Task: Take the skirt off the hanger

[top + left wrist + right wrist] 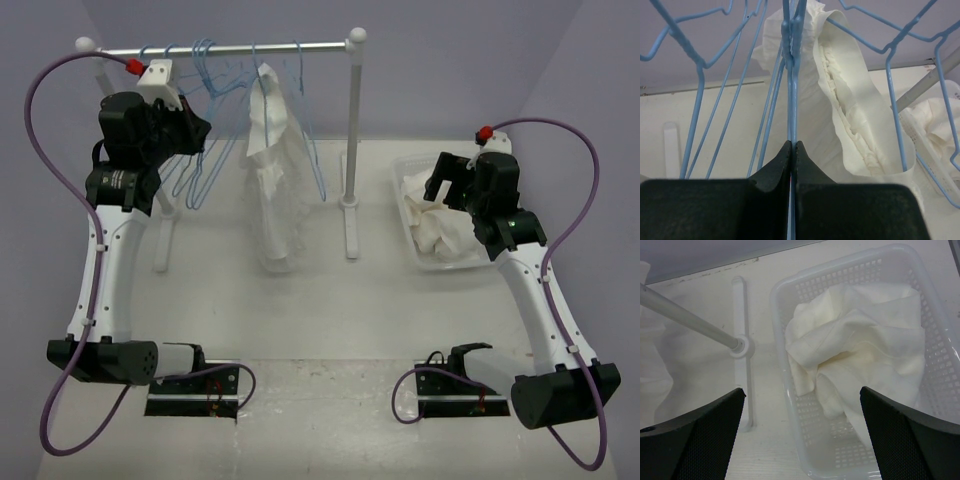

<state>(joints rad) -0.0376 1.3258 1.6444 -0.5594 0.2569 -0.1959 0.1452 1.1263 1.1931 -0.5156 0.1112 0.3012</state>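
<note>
The skirt (440, 226), a crumpled white cloth about as wide as the clear plastic basket (409, 166), lies inside that basket; it also shows in the right wrist view (860, 340). My right gripper (447, 182) hovers just above it, open and empty (802, 394). My left gripper (204, 131) is up at the rack, shut on the wire of a bare blue hanger (792, 90); its fingertips (791, 145) pinch the wire. That hanger (199, 172) hangs left of the other garment.
A longer, narrower white garment (272, 180) with a ruffled band (855, 115) hangs from another blue hanger on the rail (230, 47). Several bare blue hangers hang beside it. The rack's right post (352, 130) stands between garment and basket (785, 405).
</note>
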